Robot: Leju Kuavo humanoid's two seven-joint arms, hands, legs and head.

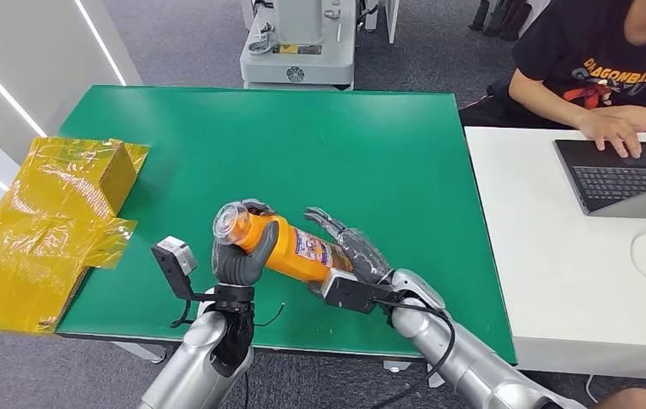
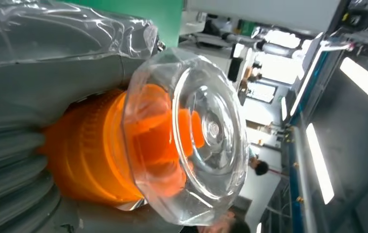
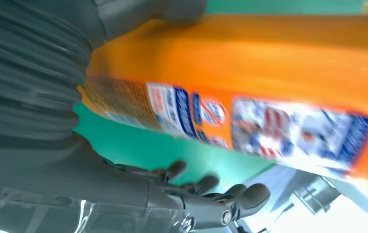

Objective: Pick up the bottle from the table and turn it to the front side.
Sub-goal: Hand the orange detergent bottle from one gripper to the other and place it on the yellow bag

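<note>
While our left hand (image 1: 241,256) grips the bottle (image 1: 290,250) near its clear cap (image 1: 233,223), we should turn it slowly, label outward, our right hand (image 1: 352,254) lying spread against the base, fingers apart. The bottle is orange, printed label along its side, held tilted above the green table (image 1: 302,145).

The bottle (image 1: 290,250) looked like glossy orange plastic with a printed paper label and a clear, shiny plastic cap (image 2: 192,136). The left hand (image 1: 239,256) had a matt grey ribbed cover. The worktop (image 1: 302,145) was matt green; crinkled yellow film (image 1: 38,230) gleamed.
</note>
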